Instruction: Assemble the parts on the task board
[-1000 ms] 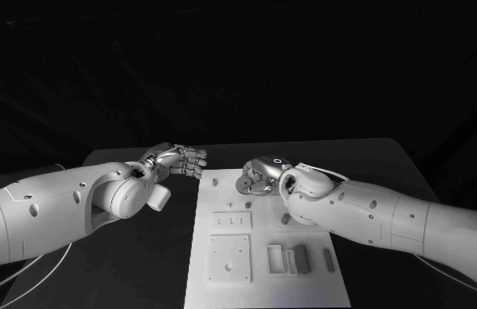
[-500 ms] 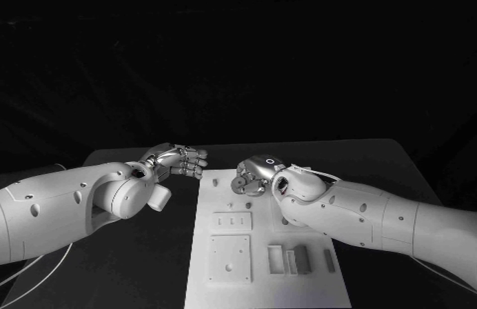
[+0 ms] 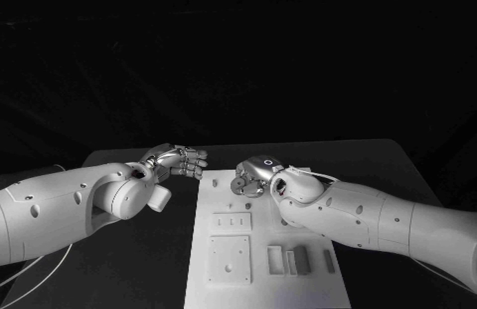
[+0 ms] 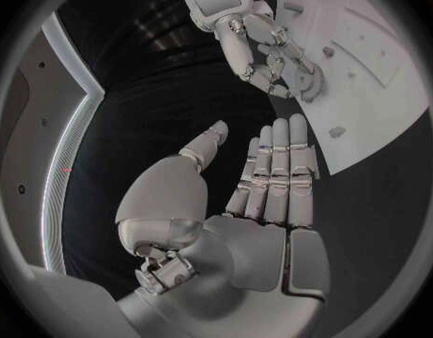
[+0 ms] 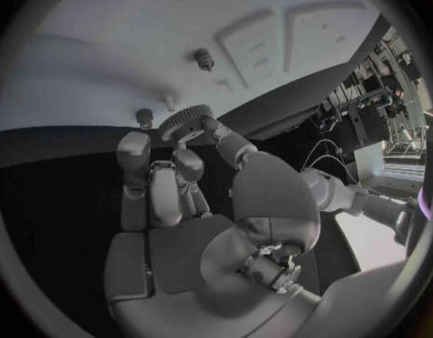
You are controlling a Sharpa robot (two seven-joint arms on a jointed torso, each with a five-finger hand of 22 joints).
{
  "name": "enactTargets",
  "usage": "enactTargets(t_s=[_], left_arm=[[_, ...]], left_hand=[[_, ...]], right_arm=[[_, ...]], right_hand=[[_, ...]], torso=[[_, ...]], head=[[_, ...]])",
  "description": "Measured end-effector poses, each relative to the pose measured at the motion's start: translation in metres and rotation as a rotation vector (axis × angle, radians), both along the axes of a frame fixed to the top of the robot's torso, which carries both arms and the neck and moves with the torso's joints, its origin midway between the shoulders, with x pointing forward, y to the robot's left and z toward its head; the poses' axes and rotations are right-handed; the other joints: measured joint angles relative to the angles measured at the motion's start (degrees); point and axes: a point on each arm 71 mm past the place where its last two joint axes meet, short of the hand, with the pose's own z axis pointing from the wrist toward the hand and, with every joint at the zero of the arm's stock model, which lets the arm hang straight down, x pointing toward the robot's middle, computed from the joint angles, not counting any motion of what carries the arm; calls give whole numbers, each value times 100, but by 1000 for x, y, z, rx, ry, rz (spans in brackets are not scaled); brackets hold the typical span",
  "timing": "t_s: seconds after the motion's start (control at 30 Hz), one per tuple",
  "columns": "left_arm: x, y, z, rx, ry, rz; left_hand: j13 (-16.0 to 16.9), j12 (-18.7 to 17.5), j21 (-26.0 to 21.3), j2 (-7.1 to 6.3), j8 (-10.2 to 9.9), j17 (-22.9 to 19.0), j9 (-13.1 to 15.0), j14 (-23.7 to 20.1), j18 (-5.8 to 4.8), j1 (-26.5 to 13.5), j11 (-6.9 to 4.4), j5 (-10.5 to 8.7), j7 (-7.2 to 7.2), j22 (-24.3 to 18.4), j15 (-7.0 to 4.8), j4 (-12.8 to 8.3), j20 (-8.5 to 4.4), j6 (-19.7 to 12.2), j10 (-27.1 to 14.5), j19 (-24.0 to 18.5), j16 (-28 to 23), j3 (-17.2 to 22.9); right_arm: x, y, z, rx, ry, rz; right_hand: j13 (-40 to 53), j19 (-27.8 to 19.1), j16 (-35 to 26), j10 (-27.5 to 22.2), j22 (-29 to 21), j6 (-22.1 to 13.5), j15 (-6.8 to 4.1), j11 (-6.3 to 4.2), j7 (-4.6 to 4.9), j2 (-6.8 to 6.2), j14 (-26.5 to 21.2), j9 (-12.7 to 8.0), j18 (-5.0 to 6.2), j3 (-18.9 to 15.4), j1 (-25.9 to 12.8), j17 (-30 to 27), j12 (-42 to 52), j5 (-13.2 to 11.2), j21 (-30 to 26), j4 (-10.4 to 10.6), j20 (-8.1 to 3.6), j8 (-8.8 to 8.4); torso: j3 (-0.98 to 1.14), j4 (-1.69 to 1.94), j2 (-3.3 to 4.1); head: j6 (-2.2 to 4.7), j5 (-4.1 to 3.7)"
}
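Board's (image 3: 298, 285) far edge: gear (image 5: 185, 120) in right hand (image 3: 254, 176)

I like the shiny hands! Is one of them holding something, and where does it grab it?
The right hand pinches a small gear by its toothed rim. The left hand holds nothing.

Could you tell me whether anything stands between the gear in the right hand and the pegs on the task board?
Nothing visible does. The right hand pinches the gear at its fingertips, just above the task board. Of the small pegs, one stands further out on bare board and another sits close beside the gear.
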Motion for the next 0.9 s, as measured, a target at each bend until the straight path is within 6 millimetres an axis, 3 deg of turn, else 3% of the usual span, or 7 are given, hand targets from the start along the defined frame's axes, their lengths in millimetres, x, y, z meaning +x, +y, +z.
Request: enactTargets(t_s=[0.9], left_arm=[[1, -1, 0, 1, -1, 0]], left_hand=[[6, 0, 0, 0, 0, 5, 10, 0, 1, 0, 0, 0, 0, 3, 0, 0, 0, 0, 0, 0, 0, 0]], right_arm=[[4, -6, -12, -23, -60, 16]], right_hand=[[6, 31, 0, 41, 0, 35, 4, 1, -33, -5, 4, 0, 2, 39, 116, 0, -22, 26, 0, -70, -11, 13]], torso=[[0, -1, 2]], head=[[-2, 9]])
